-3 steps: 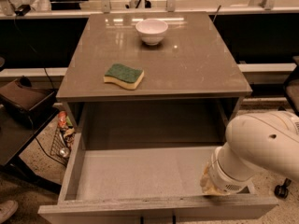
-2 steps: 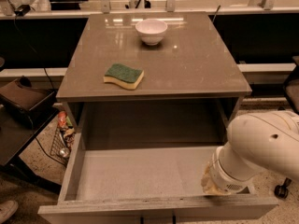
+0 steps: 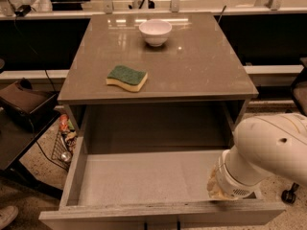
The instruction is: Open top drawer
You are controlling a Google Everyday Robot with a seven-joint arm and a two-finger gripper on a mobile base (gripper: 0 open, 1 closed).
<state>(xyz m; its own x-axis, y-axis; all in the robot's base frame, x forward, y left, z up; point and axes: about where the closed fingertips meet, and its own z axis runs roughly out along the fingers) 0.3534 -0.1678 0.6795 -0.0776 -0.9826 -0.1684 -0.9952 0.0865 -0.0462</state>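
One white arm [image 3: 268, 150] bends in from the right, gripper [image 3: 217, 189] low at the front right corner of the top drawer [image 3: 144, 177] (which stands open). Its grip cannot be told.

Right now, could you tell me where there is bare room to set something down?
The tabletop is free right of the sponge and in front of the bowl. The top drawer floor is bare at left and centre; the gripper crowds its front right corner.
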